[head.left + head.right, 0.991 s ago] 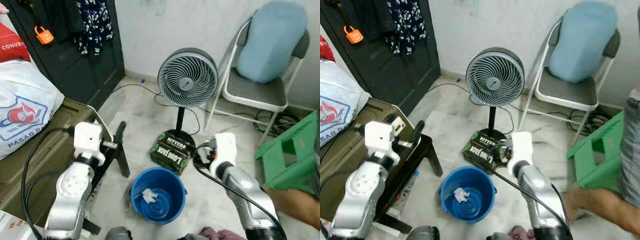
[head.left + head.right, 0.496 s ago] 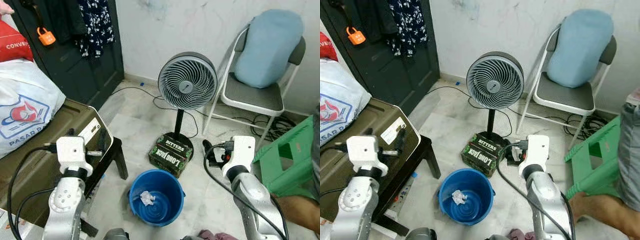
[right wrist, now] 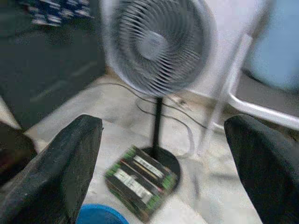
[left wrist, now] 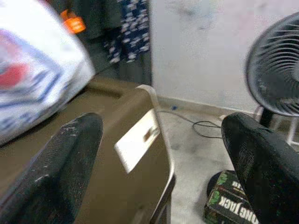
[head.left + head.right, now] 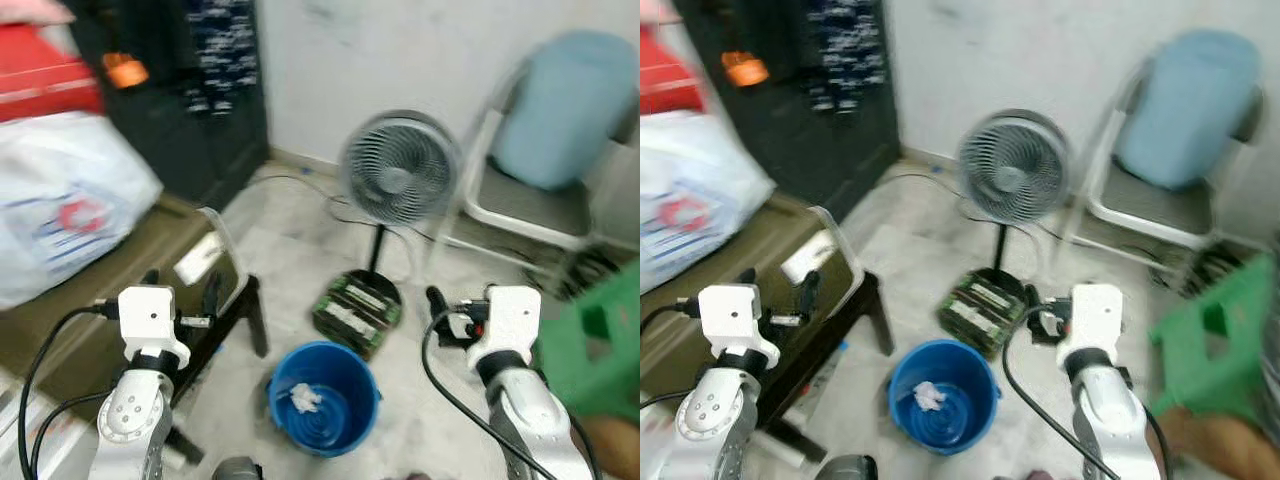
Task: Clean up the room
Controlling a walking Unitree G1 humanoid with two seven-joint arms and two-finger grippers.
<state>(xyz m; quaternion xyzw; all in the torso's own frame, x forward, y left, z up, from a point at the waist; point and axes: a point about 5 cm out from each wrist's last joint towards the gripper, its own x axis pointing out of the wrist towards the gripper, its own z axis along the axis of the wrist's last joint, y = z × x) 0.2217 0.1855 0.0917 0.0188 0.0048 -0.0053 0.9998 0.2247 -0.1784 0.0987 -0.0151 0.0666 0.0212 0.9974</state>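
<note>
Grey pedestal fan [image 5: 400,180], folding chair [image 5: 540,200] w/ blue cushion [image 5: 555,105], green stool [image 5: 600,340], black door [image 5: 190,100]

1. Both head views are smeared with motion blur, so the print on the white bag [image 5: 70,215] can't be read.
2. The green stool [image 5: 600,345] is cut off by the right edge.
3. The crumpled white scrap [image 5: 303,397] in the blue bucket [image 5: 325,398] is too small to identify.
4. The labels on the green boxes [image 5: 358,310] at the fan's [image 5: 398,180] foot blur out.
</note>
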